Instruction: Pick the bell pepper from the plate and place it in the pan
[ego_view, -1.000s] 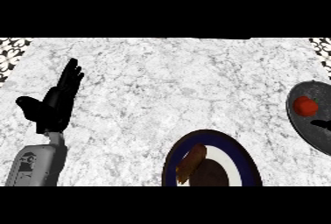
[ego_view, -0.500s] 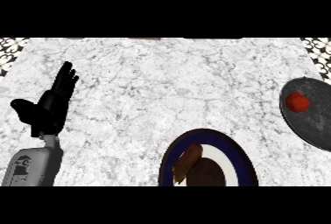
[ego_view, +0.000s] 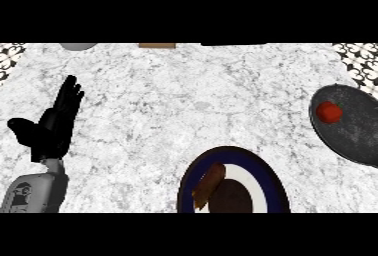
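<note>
we see the bell pepper (ego_view: 329, 112) sitting in the pan (ego_view: 354, 131) far right, so our left hand (ego_view: 53, 129) rests at the left, fingers straight, holding nothing, right hand unseen.

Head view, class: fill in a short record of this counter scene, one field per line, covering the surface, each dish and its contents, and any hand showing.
surface: white marbled counter
pan: dark grey round pan, at the right edge
pan contents: small red bell pepper
plate: round plate with dark blue rim, bottom centre
plate contents: one brown item, kind unclear
left hand: black left hand, open, fingers up, at left
right hand: not in view
</note>
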